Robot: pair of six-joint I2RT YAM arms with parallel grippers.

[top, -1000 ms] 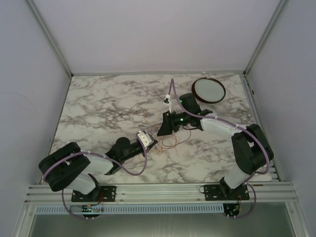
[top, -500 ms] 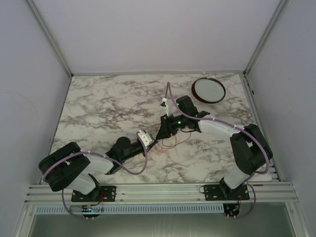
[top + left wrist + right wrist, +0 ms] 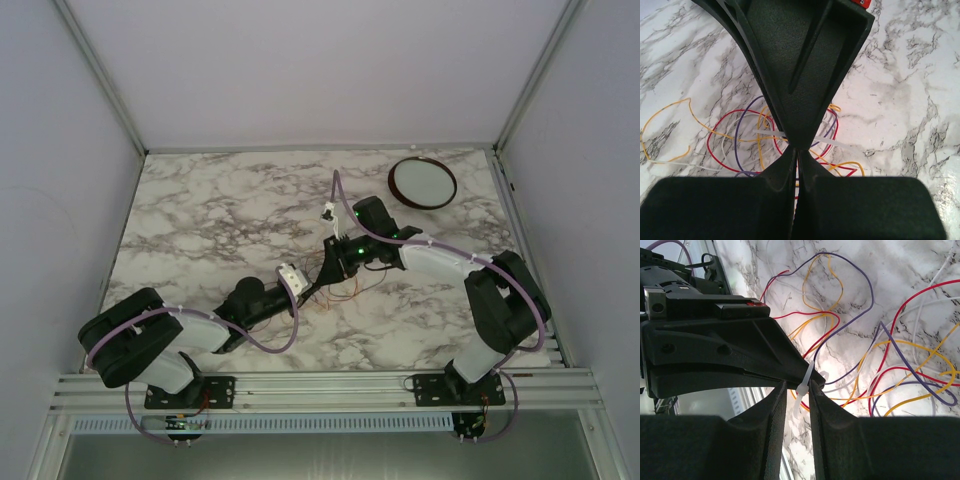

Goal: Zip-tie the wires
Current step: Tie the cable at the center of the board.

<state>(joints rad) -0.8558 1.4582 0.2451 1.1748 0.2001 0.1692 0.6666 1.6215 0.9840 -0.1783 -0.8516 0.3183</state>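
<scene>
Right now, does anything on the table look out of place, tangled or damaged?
Yes: the wires lie in loose, tangled loops spread over the marble table, not gathered into a bunch, although the white zip tie is pinched at the tips of the left fingers. Nothing looks broken or spilled.

Left hand (image 3: 795, 156) reaches up-right toward mid-frame in the top view, fingers pressed together. Right hand (image 3: 796, 390) angles down-left, tip to tip with it, fingers slightly parted.
</scene>
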